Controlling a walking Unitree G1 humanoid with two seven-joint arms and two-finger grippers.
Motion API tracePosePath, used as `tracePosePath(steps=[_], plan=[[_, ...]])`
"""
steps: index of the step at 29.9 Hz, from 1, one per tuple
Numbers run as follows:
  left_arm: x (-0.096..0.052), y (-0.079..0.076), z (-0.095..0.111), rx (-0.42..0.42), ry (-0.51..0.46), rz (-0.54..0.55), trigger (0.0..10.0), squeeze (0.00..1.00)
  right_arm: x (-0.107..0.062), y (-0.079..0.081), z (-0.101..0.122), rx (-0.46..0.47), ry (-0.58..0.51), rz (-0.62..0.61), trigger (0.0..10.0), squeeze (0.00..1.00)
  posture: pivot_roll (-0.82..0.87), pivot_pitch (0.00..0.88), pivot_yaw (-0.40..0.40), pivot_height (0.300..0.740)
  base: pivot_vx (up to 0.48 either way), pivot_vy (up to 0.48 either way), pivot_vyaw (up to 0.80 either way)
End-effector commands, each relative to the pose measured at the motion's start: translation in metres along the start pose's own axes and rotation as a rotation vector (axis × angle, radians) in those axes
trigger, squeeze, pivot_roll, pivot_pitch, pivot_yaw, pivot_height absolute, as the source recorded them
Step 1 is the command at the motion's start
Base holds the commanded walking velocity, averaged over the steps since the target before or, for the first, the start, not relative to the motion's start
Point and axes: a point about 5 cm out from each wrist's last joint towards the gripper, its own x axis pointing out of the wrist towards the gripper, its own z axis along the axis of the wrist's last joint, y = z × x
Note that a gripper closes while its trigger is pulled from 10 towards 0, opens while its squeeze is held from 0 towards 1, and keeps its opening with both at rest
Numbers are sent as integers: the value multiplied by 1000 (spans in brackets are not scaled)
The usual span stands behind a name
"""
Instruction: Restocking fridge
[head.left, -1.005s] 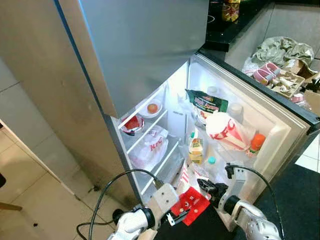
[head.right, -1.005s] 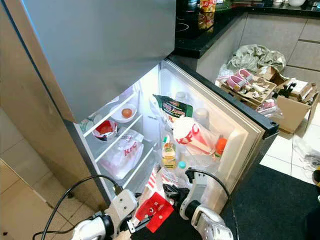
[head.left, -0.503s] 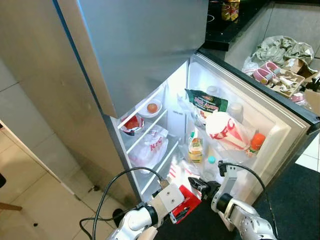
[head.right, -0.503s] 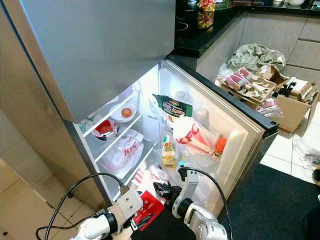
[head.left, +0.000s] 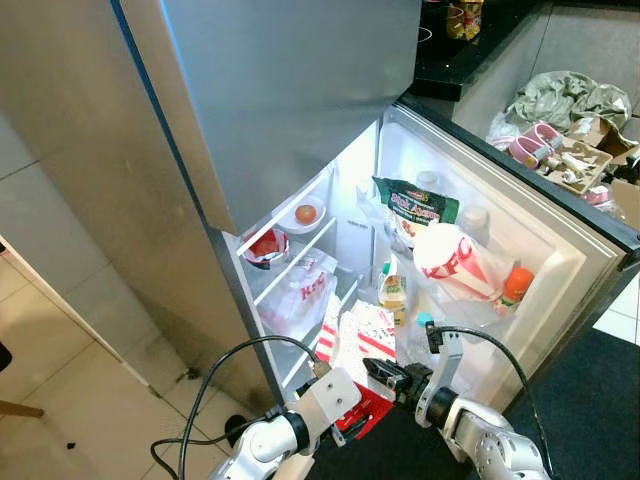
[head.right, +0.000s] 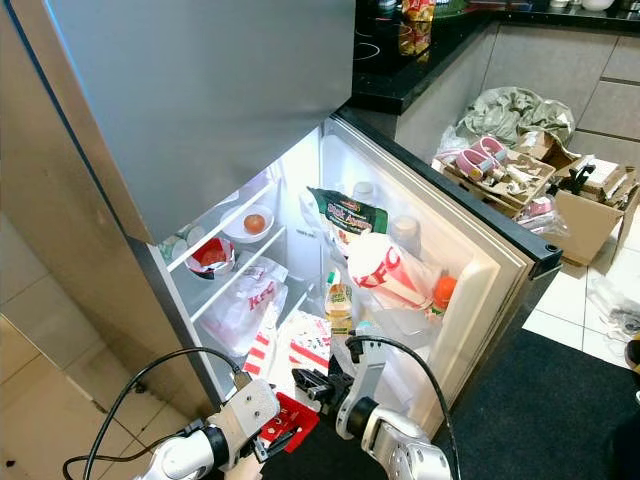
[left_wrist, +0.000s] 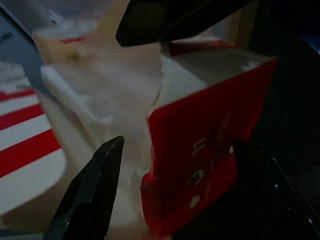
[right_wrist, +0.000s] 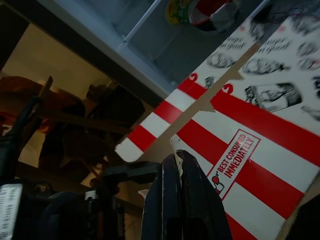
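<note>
A red and white striped takeaway box (head.left: 358, 338) hangs in front of the open fridge's lower shelves, its lid flaps raised toward the fridge. My left gripper (head.left: 352, 420) is open around the box's red base (left_wrist: 197, 150), with one finger (left_wrist: 92, 192) beside it and white paper inside. My right gripper (head.left: 382, 372) comes in from the right. Its fingers (right_wrist: 175, 200) are pressed together on the edge of the striped lid (right_wrist: 260, 150).
The fridge interior (head.left: 345, 225) holds a bowl with a round orange fruit (head.left: 305, 213), a red bowl (head.left: 266, 245) and a white printed bag (head.left: 305, 295). The open door (head.left: 560, 270) carries a green packet (head.left: 415, 207), a bag and bottles. Cluttered cardboard boxes (head.right: 500, 170) stand at the right.
The box is still low at my left gripper, about where it was. Its striped lid has swung up and open. The red base now sits lower behind it.
</note>
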Motion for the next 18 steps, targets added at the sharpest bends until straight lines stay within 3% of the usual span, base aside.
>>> tracePosePath(steps=[1,3,4,6,7,8,9,18], plan=[[-7,3,-12,-7,63,8,8314,0,0,4,-1,5,3,24,10000,0,-114,72,28,740,0,0,0],[-9,5,-15,-8,87,12,7412,0,-2,5,-2,7,7,33,10000,0,-114,72,28,740,0,0,0],[-10,6,-17,-10,98,10,2706,0,-2,5,-2,6,9,35,10000,0,-114,72,28,740,0,0,0],[-11,7,-18,-10,100,10,2706,0,-2,5,-2,6,10,35,10000,0,-114,72,28,740,0,0,0],[-12,8,-19,-5,109,20,6353,0,-3,4,-2,6,8,34,10000,0,-114,73,27,740,0,0,0],[-12,8,-19,-5,109,20,6353,0,-3,4,-2,6,8,34,10000,0,-114,73,27,740,0,0,0],[-14,11,-22,-2,125,39,10000,0,-5,4,-1,10,4,33,10000,0,-114,73,27,740,0,0,0],[-27,29,-27,-19,132,111,10000,0,-14,1,-2,26,4,31,10000,0,-115,80,24,740,0,0,0]])
